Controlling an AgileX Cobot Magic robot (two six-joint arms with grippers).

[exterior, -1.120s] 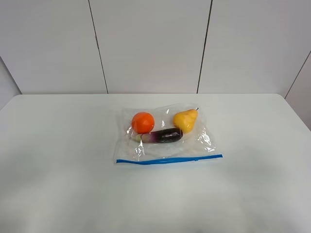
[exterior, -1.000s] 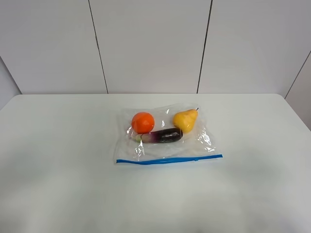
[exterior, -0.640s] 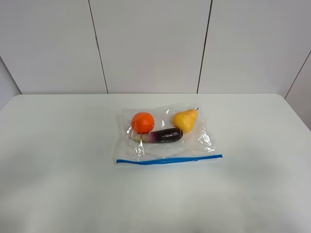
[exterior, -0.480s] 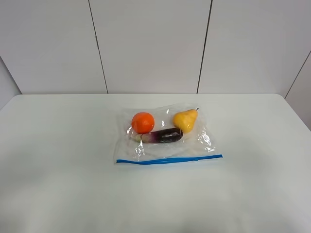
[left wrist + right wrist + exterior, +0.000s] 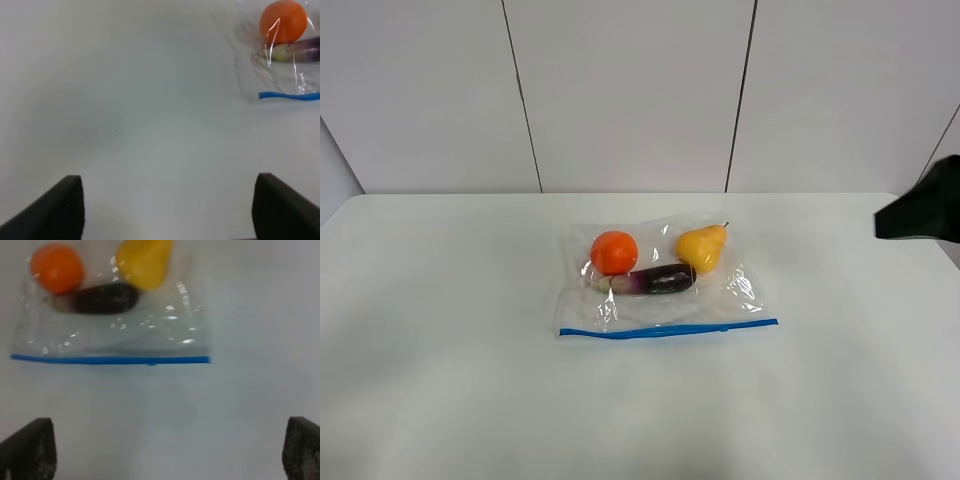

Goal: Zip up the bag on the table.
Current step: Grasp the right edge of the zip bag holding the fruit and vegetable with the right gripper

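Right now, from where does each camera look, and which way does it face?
Exterior high: mounted high, facing down at the bag on the table; a dark part of the right arm shows.
Left wrist: over the table beside the bag's orange corner; open left gripper shows.
Right wrist: faces the bag from its blue zipper strip side; open right gripper shows.
Shared: all three show the orange and the zipper strip.

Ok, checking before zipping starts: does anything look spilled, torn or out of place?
Nothing stands out. The bag lies flat on the table, blue zipper strip along its near edge, with the orange, pear and eggplant all inside; nothing has spilled.
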